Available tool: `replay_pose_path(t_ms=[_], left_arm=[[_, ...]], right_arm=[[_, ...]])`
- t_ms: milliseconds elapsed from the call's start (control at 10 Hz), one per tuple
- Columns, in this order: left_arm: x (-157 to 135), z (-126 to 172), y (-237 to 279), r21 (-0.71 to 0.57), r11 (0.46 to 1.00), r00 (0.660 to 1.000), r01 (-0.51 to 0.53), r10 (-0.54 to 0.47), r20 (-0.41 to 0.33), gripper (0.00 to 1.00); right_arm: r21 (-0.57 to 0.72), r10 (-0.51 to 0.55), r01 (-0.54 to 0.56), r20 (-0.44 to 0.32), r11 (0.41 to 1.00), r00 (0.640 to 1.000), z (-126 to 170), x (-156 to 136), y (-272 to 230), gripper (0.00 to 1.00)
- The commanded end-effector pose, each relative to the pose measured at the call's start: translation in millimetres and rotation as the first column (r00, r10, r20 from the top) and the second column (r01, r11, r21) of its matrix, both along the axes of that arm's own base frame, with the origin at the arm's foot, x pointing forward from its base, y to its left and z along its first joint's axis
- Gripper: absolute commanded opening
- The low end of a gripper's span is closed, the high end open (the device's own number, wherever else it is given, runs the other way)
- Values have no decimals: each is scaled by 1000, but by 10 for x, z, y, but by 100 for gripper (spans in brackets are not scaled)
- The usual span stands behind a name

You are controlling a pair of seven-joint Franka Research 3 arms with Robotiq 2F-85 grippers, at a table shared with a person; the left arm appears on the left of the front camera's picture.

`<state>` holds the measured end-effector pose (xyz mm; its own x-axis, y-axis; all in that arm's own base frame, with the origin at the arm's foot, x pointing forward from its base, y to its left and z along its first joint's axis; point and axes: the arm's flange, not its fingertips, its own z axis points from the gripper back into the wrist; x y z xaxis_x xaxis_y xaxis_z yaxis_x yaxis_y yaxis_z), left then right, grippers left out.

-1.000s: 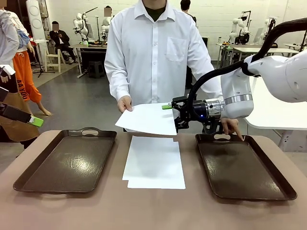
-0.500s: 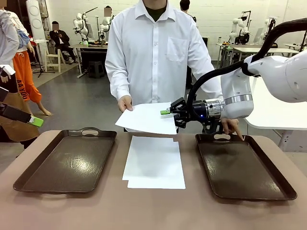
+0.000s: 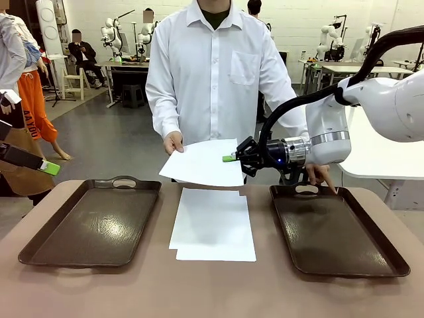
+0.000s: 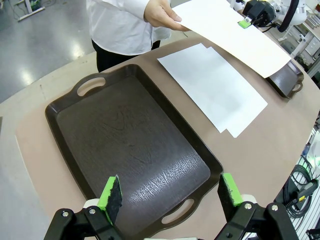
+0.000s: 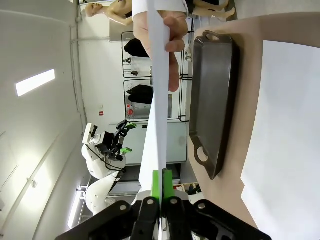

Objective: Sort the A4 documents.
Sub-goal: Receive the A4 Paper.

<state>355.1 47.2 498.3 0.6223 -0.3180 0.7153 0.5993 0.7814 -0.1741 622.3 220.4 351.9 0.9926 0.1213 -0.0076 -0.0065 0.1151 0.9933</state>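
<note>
A white sheet (image 5: 159,100), seen edge-on, is clamped between the right gripper's (image 5: 161,184) pads (image 5: 155,183) and gripped at its far end by a hand (image 5: 167,35).

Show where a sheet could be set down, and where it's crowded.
Free: the bare left tray; the right tray, apart from a person's finger at its far handle; the table strip between the stacked sheets and the near edge. Crowded: the middle, where the held sheet, pinched by the right tool and a person's hand, hangs near the stack.

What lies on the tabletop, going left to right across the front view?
left tray → A4 sheets lying flat in the middle → right tray
</note>
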Motion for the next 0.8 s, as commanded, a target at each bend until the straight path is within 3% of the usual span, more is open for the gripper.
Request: replay_pose_path(t_ms=[0,300,400,500,700], left_arm=[[7,-21,18,-11,1000,1000,18,-18,9,100],[7,-21,18,-11,1000,1000,18,-18,9,100],[7,-21,18,-11,1000,1000,18,-18,9,100],[7,-21,18,-11,1000,1000,18,-18,9,100],[7,-21,18,-11,1000,1000,18,-18,9,100]], right_arm=[[39,-14,15,-27,999,1000,-15,-29,15,0],[55,17,-16,-9,998,1000,-14,-56,78,0],[79,93,-96,36,992,995,47,-94,96,0],[16,8,-8,-8,1000,1000,-6,-26,39,0],[16,8,-8,-8,1000,1000,-6,-26,39,0]])
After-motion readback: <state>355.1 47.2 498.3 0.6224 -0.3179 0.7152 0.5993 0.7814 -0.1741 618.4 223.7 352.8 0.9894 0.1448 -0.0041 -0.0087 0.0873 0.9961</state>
